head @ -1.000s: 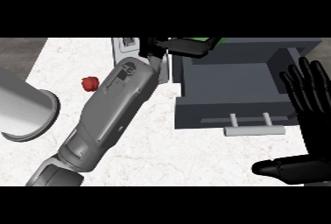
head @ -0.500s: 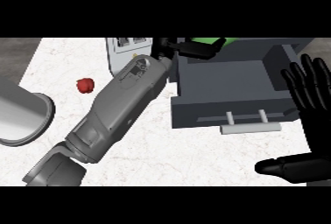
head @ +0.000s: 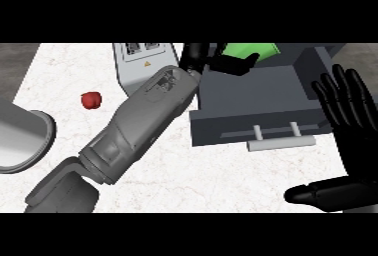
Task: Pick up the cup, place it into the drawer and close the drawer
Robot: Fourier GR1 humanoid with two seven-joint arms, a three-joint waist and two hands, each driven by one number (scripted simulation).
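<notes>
Left hand (head: 214,61) curls round the green cup (head: 255,50) at 12 o'clock; released there, it may miss the open drawer (head: 244,127).

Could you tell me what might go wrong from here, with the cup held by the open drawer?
1. The left hand grips the green cup at the far edge of the drawer. If released there, it might catch the back wall or land outside.
2. The left forearm lies beside the drawer's left front corner, so it could get in the way when the drawer is pushed shut by its handle.
</notes>
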